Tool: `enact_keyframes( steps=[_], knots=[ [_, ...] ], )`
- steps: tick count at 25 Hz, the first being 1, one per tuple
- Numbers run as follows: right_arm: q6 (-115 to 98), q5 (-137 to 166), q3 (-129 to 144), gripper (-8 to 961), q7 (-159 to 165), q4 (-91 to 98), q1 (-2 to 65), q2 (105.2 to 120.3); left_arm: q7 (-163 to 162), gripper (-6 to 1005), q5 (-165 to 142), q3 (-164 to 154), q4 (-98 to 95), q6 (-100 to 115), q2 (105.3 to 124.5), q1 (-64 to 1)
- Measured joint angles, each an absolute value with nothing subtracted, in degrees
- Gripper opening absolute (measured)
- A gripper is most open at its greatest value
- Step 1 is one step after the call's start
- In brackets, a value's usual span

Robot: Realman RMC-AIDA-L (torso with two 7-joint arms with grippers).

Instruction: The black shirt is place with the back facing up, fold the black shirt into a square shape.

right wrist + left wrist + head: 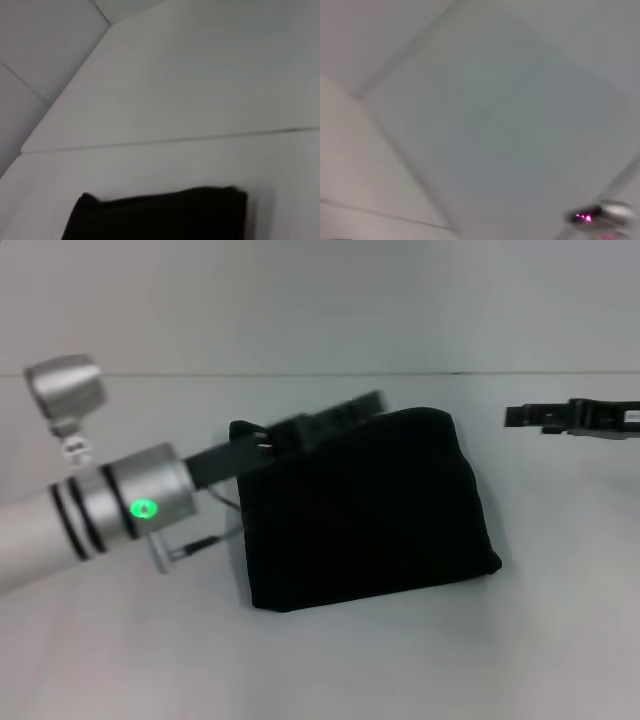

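Note:
The black shirt (365,510) lies folded into a compact, roughly square bundle in the middle of the white table; its lettering is not visible. My left arm reaches in from the lower left. The left gripper (335,420) is a motion-blurred black bar raised over the bundle's far left edge. My right gripper (520,417) hovers at the right, above the table and clear of the cloth. The right wrist view catches the shirt (160,215) as a dark slab on the table. The left wrist view shows pale surfaces and a dark and silver object at the lower right.
The white table (560,640) runs to a pale wall (320,300) behind. The silver left forearm with a green light (145,508) covers the table's left side. A small pink light (583,217) glows in the left wrist view.

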State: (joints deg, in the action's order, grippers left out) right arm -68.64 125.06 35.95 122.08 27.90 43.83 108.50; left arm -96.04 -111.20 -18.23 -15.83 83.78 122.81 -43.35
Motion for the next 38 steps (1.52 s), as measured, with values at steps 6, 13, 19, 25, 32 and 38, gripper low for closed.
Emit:
enact_keyframes(
  steps=[6,13,19,25,32,38],
  knots=[
    [-67.93,125.06,37.1,857,123.13,27.19,44.83,109.82,-109.84,855,-113.06,-19.59,-19.28,71.11,119.75,-41.55],
    [-66.47,124.77,36.92,856,123.13,27.16,44.69,110.63,-119.69,952,-118.02,-22.91,-19.83,58.59,119.23,-43.73],
    [-65.3,124.82,37.09,855,122.92,27.16,44.35,111.06,-120.3,949,-118.06,-25.63,-18.54,56.22,119.44,-44.84],
    [-65.05,124.93,37.15,857,122.89,27.15,44.29,111.1,-122.25,949,-118.36,-29.72,-18.52,55.79,119.63,-45.69],
    [-64.93,124.98,37.18,857,122.84,27.2,44.0,110.92,-122.34,950,-118.59,-29.64,-20.14,54.59,119.83,-44.84],
    [-64.85,124.98,37.04,857,123.11,27.25,43.72,110.72,-122.68,950,-119.2,-29.81,-21.86,53.82,119.6,-43.56]
  ],
)
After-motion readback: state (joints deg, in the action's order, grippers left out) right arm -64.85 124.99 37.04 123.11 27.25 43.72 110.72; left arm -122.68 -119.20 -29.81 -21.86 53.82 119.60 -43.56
